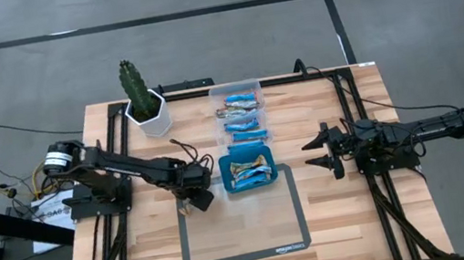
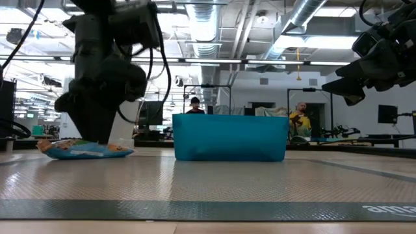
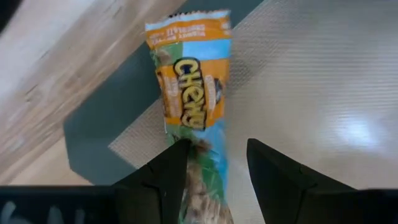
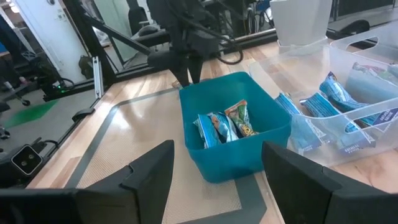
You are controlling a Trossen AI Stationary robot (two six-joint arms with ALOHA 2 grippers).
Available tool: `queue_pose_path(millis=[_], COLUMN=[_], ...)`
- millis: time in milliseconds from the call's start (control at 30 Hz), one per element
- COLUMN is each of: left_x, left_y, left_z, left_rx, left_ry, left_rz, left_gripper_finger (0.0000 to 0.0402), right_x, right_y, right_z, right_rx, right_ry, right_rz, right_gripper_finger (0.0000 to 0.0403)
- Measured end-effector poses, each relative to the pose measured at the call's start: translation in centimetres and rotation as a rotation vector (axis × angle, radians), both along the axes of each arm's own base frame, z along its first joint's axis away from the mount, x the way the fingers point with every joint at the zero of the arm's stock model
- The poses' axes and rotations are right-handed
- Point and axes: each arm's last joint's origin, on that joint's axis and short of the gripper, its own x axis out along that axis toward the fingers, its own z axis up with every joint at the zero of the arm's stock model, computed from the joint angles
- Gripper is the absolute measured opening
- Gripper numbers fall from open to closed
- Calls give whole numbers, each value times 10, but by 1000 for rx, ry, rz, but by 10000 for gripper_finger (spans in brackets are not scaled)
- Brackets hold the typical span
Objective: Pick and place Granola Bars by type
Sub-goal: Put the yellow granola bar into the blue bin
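Observation:
A granola bar (image 3: 189, 81) in an orange-and-blue wrapper lies flat on the far left corner of the grey mat (image 1: 242, 230); the low view shows the bar (image 2: 84, 149) resting on the mat. My left gripper (image 3: 217, 155) points down over the bar's near end, open, one finger on each side of it. More bars (image 1: 250, 171) lie in the teal tray (image 1: 223, 173), and blue-wrapped bars (image 1: 244, 114) lie in the clear box (image 1: 235, 88) behind it. My right gripper (image 1: 317, 154) waits open at the right of the tray.
A cactus in a white pot (image 1: 142, 97) stands at the far left, behind my left arm. The teal tray (image 2: 227, 140) sits at the mat's far edge, just right of my left gripper (image 1: 195, 200). The rest of the mat lies bare.

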Motion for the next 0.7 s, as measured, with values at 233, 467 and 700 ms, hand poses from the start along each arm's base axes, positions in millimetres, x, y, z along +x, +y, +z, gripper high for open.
queue_pose_path(millis=[233, 467, 700], left_x=[4, 4, 5], left_y=[0, 1, 2], left_z=[-10, -10, -10], left_rx=[29, 36, 31], left_ry=[21, 15, 12], left_rz=[-9, -10, -8], left_gripper_finger=[160, 120, 41], right_x=[0, 0, 0], right_y=[0, 0, 0], right_z=[0, 0, 0], right_rx=[0, 0, 0], right_ry=[2, 2, 1], right_rz=[0, 0, 0], right_gripper_finger=[235, 235, 235])
